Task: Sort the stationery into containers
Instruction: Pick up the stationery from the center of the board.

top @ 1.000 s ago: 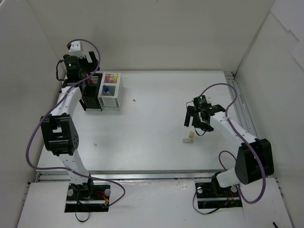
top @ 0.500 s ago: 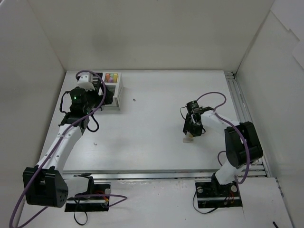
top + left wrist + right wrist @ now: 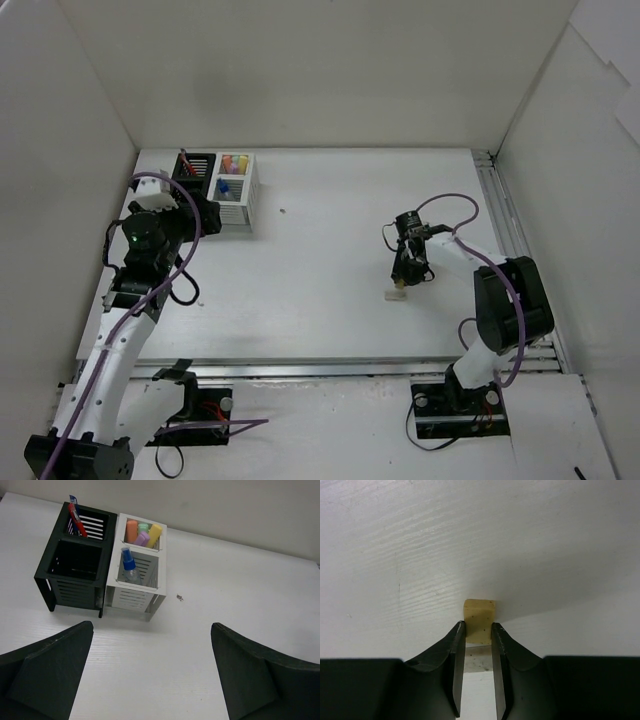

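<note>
A small beige eraser [image 3: 479,616] lies on the white table, and my right gripper [image 3: 478,630] is shut on it, one jaw against each side. From above, the eraser [image 3: 394,295] shows just below the right gripper [image 3: 400,282]. The paired containers stand at the back left: a black organizer [image 3: 75,575] holding red and blue pens [image 3: 76,519], and a white organizer [image 3: 136,582] holding several highlighters [image 3: 142,532] and a blue-topped spray bottle [image 3: 128,562]. My left gripper [image 3: 150,680] is open and empty, hanging short of the containers [image 3: 215,185].
White walls enclose the table on the left, back and right. A metal rail [image 3: 510,235] runs along the right edge. A dark speck [image 3: 179,597] lies on the table right of the white organizer.
The right gripper came down over the eraser and its jaws closed onto it. The left arm drew back from above the containers toward the near side, still open.
</note>
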`<state>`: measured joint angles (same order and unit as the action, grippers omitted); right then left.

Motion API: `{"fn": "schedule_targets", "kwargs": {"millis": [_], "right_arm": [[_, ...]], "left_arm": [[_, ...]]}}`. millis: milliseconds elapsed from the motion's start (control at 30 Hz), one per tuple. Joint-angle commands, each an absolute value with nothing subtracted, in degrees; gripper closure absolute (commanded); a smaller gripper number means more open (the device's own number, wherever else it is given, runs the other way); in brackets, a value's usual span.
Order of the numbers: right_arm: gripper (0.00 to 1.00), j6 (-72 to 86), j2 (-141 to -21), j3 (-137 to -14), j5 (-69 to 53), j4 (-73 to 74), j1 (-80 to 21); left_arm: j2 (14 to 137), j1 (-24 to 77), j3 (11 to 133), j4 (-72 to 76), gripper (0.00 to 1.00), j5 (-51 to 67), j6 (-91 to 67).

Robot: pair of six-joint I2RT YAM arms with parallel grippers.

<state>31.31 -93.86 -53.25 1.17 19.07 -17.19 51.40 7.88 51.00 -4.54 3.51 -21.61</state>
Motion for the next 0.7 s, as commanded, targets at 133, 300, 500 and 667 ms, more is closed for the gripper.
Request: {"fn": "schedule_targets", "kwargs": {"millis": [133, 300, 500, 667], "right_arm": [[1.00, 20.0, -89.8, -57.0, -8.4, 15.3, -18.8], [1.00, 2.9, -80.8, -54.9, -26.2, 2.6, -24.9], [1.00, -13.0, -70.1, -49.4, -32.5, -9.2, -32.9], [1.00, -20.0, -70.3, -51.6, -33.0, -7.5, -35.1]], "left_arm": [[49.1, 7.9, 52.4, -7.3, 0.00, 8.8, -18.4], [52.5, 7.9, 52.4, -4.6, 0.00, 27.4, -18.7], [60.6, 9.1, 53.4, 2.1, 0.00, 47.6, -23.9], [66.7, 14.2, 53.9, 6.5, 0.00, 50.7, -28.0]]}}
